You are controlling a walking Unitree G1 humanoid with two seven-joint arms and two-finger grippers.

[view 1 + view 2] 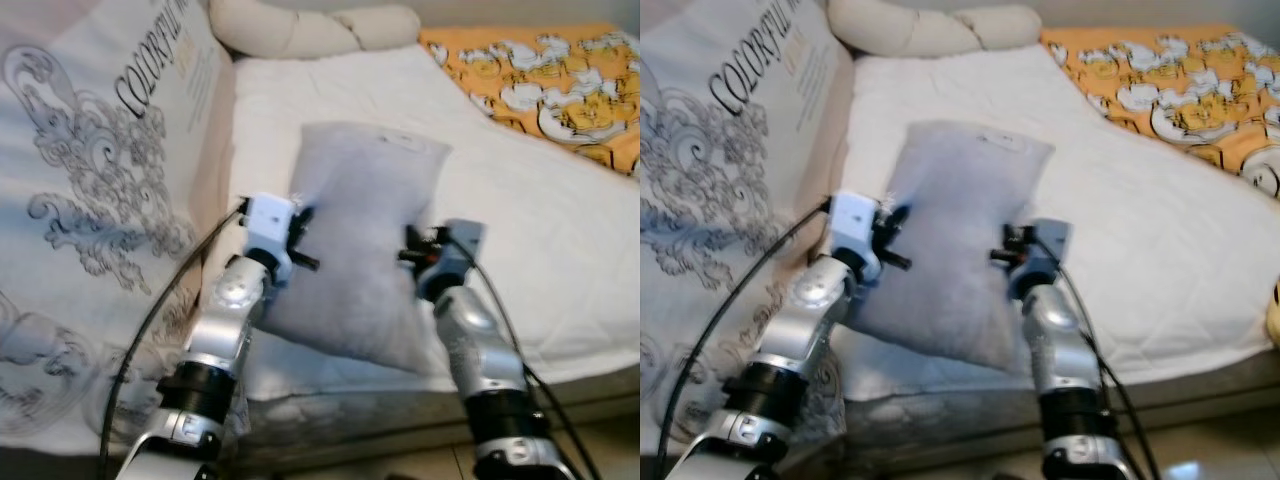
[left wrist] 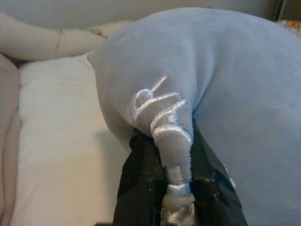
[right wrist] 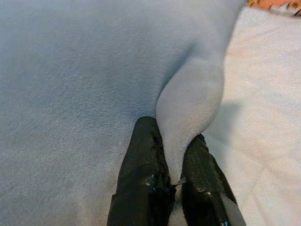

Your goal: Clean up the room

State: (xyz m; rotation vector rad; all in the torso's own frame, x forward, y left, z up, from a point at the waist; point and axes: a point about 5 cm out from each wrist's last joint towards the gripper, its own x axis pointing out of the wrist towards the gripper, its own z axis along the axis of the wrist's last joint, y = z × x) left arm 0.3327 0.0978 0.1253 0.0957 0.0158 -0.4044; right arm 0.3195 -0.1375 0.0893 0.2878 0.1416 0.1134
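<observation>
A pale grey pillow hangs tilted over the near side of the white bed, held from both sides. My left gripper is shut on the pillow's left edge; the left wrist view shows a fold of grey fabric with white embroidery pinched between its black fingers. My right gripper is shut on the right edge, and a grey fold sits squeezed between its fingers in the right wrist view. The pillow's lower end stops short of the mattress edge.
A large upright cushion printed with grey scrollwork and lettering stands at the left of the bed. A cream bolster lies along the head end. An orange patterned blanket covers the far right. The mattress front edge is just before me.
</observation>
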